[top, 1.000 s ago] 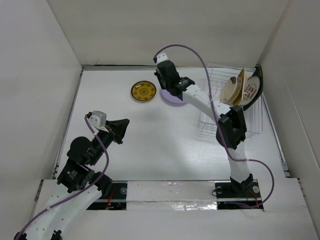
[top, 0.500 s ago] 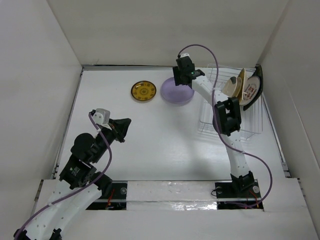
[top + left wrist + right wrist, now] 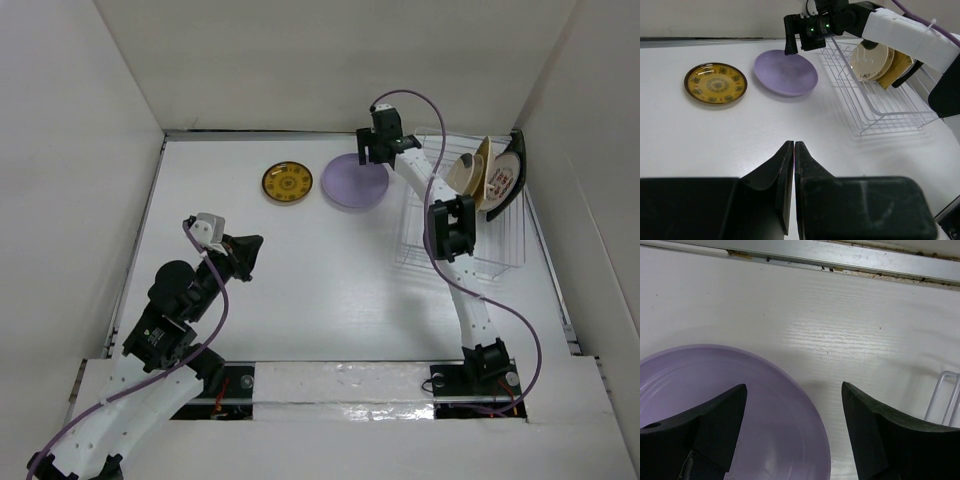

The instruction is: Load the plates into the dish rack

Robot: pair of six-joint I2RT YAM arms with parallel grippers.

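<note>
A lavender plate (image 3: 354,184) (image 3: 786,73) (image 3: 715,410) lies flat on the table, left of the white wire dish rack (image 3: 505,245) (image 3: 880,107). My right gripper (image 3: 372,152) (image 3: 802,46) (image 3: 794,386) hangs open over the plate's far right rim, one finger above the dish, the other over bare table; nothing is held. A brown-and-yellow plate (image 3: 287,183) (image 3: 715,83) lies further left. In the rack stand a cream plate (image 3: 462,178) (image 3: 869,60), a yellow one (image 3: 483,158) and a white one with red characters (image 3: 499,181). My left gripper (image 3: 252,248) (image 3: 791,144) is shut and empty, well short of the plates.
The back wall's metal strip (image 3: 840,257) runs just behind the lavender plate. White walls close in the table on the left, back and right. A corner of the rack's wire (image 3: 946,395) shows right of my right gripper.
My right gripper has swung from over the lavender plate's left side to its far right rim and has opened. The left arm has crept slightly forward.
</note>
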